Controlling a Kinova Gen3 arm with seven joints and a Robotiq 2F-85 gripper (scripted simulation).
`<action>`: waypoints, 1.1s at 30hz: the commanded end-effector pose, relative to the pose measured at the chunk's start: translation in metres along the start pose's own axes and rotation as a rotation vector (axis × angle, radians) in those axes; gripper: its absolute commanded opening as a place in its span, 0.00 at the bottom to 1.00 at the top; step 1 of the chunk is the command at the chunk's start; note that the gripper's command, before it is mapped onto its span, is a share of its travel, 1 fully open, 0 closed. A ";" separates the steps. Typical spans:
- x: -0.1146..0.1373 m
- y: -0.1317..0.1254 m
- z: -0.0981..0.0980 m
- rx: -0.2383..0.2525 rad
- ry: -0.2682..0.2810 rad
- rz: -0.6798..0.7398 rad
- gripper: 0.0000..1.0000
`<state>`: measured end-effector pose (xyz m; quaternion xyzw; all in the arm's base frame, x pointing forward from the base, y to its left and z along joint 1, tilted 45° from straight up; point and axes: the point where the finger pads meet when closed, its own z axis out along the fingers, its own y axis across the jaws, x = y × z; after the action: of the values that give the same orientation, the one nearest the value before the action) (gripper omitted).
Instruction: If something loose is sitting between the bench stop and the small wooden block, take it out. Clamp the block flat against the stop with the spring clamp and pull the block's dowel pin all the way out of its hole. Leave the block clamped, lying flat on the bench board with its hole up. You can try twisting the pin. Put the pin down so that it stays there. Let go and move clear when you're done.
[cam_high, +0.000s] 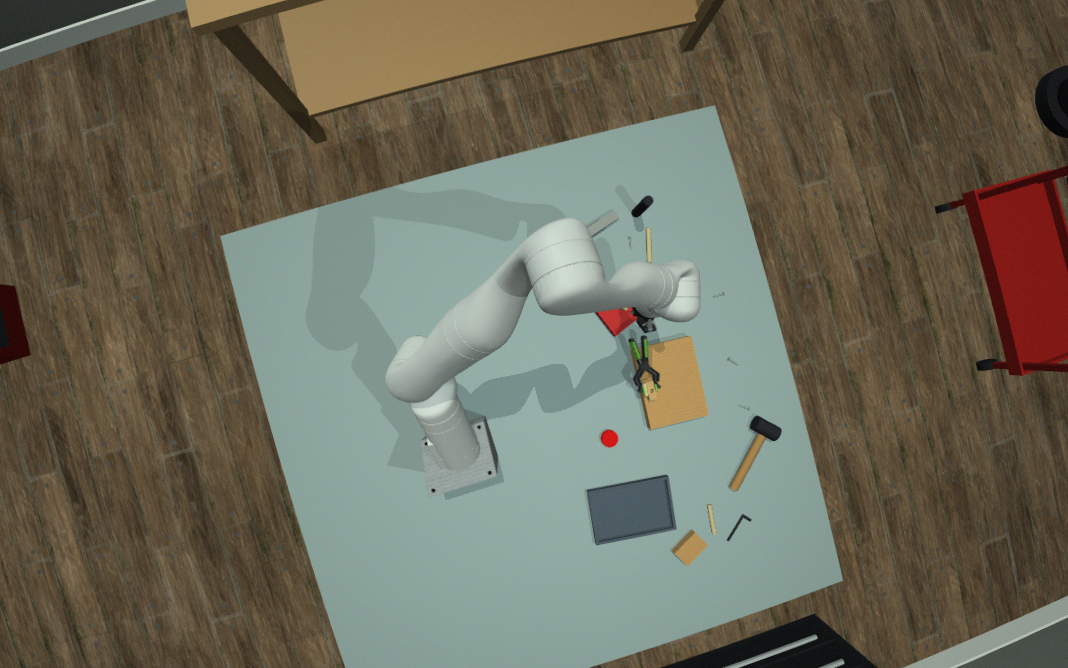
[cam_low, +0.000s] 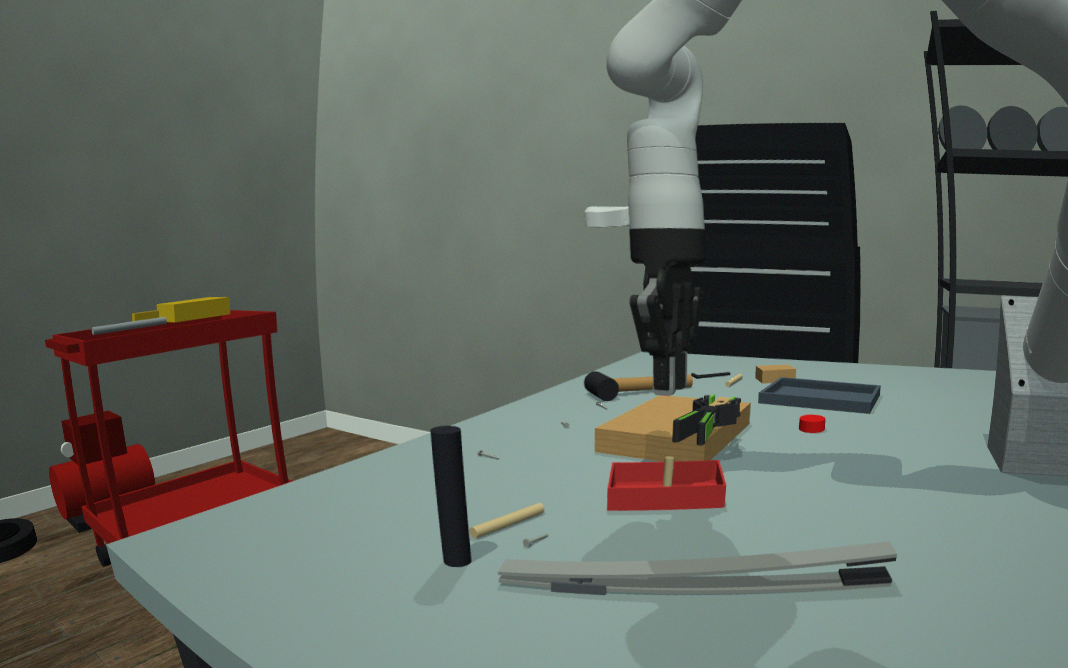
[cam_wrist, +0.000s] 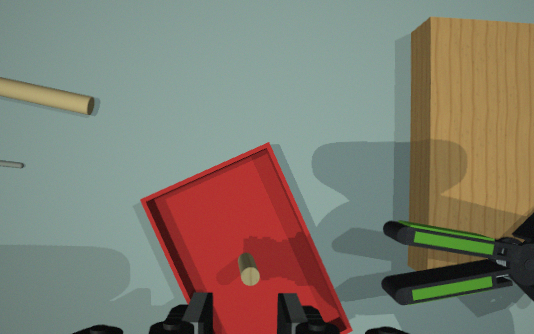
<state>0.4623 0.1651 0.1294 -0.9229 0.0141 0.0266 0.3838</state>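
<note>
The dowel pin (cam_low: 668, 472) (cam_wrist: 249, 270) stands upright in the red tray (cam_high: 616, 322) (cam_low: 665, 497) (cam_wrist: 225, 210). My gripper (cam_low: 669, 384) (cam_wrist: 245, 318) is partly open and empty, above the pin and clear of it. The spring clamp (cam_high: 644, 366) (cam_low: 689, 425) (cam_wrist: 455, 242) has its jaws around the small wooden block (cam_high: 652, 397) at the left edge of the bench board (cam_high: 681, 385) (cam_low: 630, 442) (cam_wrist: 475, 100). The block lies with its hole up and no pin in it. The stop and its contact with the block are too small to make out.
A black cylinder (cam_high: 642, 206) (cam_low: 450, 496) stands near a loose dowel (cam_high: 648, 244) (cam_low: 508, 520) (cam_wrist: 45, 96). A grey bar clamp (cam_low: 693, 568) lies near the red tray. A mallet (cam_high: 752, 452), a red disc (cam_high: 608, 438) and a dark tray (cam_high: 631, 509) lie beyond the board.
</note>
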 end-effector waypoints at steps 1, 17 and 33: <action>0.003 0.001 -0.017 -0.002 0.010 0.008 0.34; 0.002 0.001 -0.038 -0.002 0.010 0.008 0.34; 0.002 0.001 -0.038 -0.002 0.010 0.008 0.34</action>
<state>0.4662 0.1401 0.1535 -0.9234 0.0166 0.0221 0.3829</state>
